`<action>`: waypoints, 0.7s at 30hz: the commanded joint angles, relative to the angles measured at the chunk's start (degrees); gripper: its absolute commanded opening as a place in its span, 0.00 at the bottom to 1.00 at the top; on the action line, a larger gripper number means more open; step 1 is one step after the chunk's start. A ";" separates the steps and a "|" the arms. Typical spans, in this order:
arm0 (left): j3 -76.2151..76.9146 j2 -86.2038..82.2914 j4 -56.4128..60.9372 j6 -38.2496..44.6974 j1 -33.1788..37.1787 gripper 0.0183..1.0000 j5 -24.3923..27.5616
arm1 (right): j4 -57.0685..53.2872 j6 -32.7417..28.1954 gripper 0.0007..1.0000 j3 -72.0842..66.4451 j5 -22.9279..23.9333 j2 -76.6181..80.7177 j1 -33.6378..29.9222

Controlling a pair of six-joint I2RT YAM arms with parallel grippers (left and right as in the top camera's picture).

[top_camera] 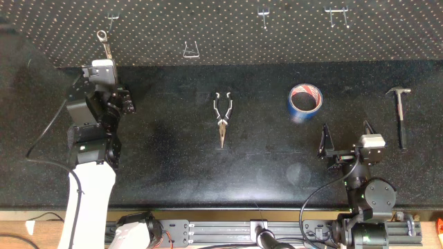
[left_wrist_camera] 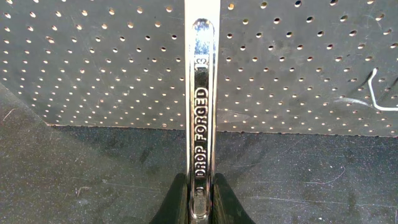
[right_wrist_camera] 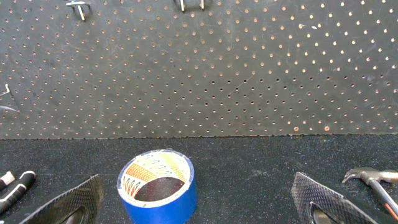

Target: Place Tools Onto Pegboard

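We see the left claw clamped on the wrench, raised before the pegboard. The right claw gapes apart near the tape roll. Pliers and hammer lie on the desk.

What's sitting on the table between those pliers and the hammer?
A roll of blue tape lies between the pliers and the hammer, as the top view shows.

Pliers are lying mid-tabletop, tape roll right of them, hammer farther right (all before the pegboard); the left end effector is holding a wrench before its left part.
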 commanded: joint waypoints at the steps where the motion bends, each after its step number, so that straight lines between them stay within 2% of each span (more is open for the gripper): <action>1: 2.32 2.34 1.03 -0.76 0.07 0.01 1.05 | -0.35 0.48 1.00 -0.15 0.28 -0.52 0.33; 21: 2.89 9.55 7.45 2.29 0.07 0.01 1.09 | -0.35 0.46 1.00 -0.15 0.28 -0.52 0.33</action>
